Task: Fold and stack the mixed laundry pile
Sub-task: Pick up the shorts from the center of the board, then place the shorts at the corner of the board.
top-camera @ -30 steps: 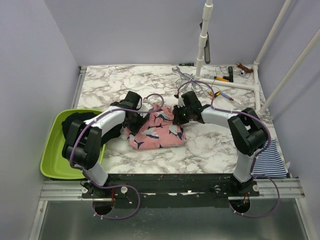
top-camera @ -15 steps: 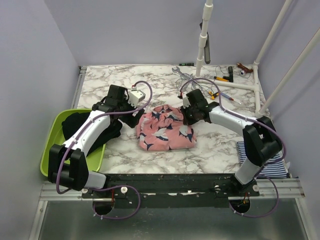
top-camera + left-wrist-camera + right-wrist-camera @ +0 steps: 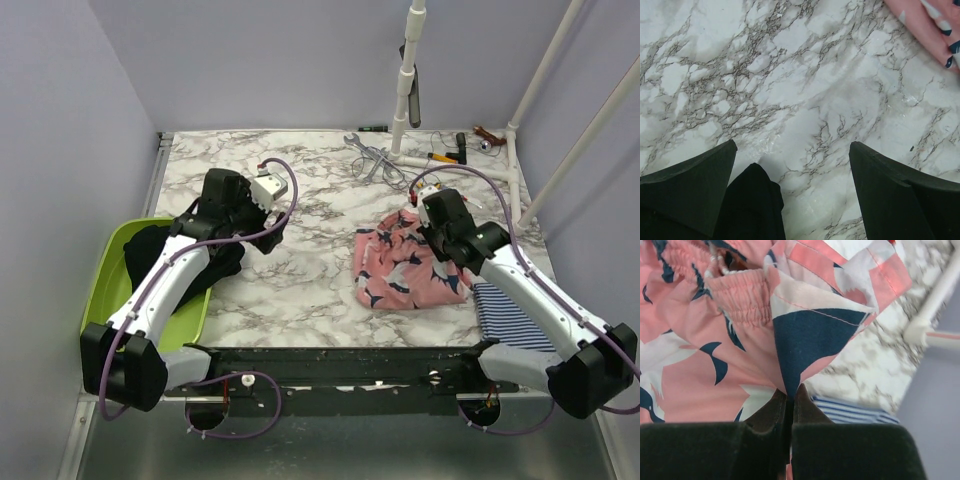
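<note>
Top external view: a marble tabletop [image 3: 300,290] fills the workspace, with both arms reaching out from its near edge. At the left edge sits a lime green basin [image 3: 100,330]. The large black garment [image 3: 160,245] lies heaped in it and spills over the basin's right rim onto the marble.

On the right half lies the pink garment with dark shark print [image 3: 405,270], bunched and creased rather than flat. Its far corner is lifted where the right gripper [image 3: 789,390] has it. The right wrist view shows those jaws pressed together on a fold of the pink cloth, next to the elastic waistband.

The narrow navy-and-white striped garment [image 3: 510,318] lies by the tabletop's near right corner, partly under the right arm and just beside the pink one's edge.

The left gripper [image 3: 792,145] hangs over bare marble near the black garment, its jaws spread wide and holding nothing.

A scatter of hand tools [image 3: 440,160] rests at the far right beside a white pipe frame [image 3: 470,170].
</note>
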Controlling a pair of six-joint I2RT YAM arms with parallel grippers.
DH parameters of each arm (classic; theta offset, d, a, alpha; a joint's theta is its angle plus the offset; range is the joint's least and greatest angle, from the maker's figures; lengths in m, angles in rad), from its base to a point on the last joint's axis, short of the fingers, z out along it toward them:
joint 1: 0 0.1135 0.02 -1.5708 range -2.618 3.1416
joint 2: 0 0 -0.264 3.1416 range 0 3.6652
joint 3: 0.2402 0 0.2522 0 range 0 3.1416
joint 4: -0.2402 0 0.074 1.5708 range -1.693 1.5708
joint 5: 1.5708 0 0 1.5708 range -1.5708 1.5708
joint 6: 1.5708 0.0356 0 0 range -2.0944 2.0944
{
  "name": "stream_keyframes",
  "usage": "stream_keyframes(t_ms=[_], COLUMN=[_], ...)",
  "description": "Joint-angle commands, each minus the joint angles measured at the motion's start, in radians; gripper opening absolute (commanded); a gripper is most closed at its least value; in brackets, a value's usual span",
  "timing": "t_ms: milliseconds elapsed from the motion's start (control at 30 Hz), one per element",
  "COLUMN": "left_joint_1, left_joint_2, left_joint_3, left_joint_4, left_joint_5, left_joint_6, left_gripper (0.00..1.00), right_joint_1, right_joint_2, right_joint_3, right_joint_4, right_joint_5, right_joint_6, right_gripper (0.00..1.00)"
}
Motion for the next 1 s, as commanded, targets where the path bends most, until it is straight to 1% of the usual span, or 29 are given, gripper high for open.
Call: stream_keyframes(t_ms=[0, 167, 300, 400, 533, 667, 867, 967], left_joint_1=[0.002, 0.002, 0.002, 0.003, 0.006, 0.015, 0.019, 0.020], left_joint_2=[-0.045, -0.055, -0.047, -0.040, -0.037, -0.028, -0.024, -0.027], left_joint_3=[-0.031, -0.039, -0.036, -0.030, -0.033, -0.028, -0.033, -0.031], left_joint_4=[0.024, 0.025, 0.027, 0.023, 0.025, 0.024, 0.025, 0.025], left_joint_5=[0.043, 0.057, 0.058, 0.065, 0.061, 0.069, 0.075, 0.078], left_joint_6=[0.015, 0.027, 0.028, 0.028, 0.029, 0.025, 0.021, 0.020], left_gripper=[0.98, 0.99, 0.99, 0.99, 0.99, 0.99, 0.99, 0.98], right_joint_1=[-0.003, -0.003, -0.004, -0.004, -0.003, -0.003, -0.007, -0.012], right_joint_2=[-0.026, -0.111, -0.126, -0.167, -0.244, -0.247, -0.215, -0.231], right_joint_3=[0.005, -0.005, 0.033, 0.046, 0.082, 0.080, 0.049, 0.010], right_joint_4=[-0.264, -0.366, -0.566, -0.637, -0.646, -0.626, -0.629, -0.629], right_joint_5=[0.188, 0.325, 0.422, 0.459, 0.523, 0.701, 0.764, 0.757], right_joint_6=[-0.021, -0.099, -0.095, -0.144, -0.241, -0.252, -0.246, -0.253], right_gripper=[0.00, 0.01, 0.01, 0.01, 0.01, 0.01, 0.01, 0.01])
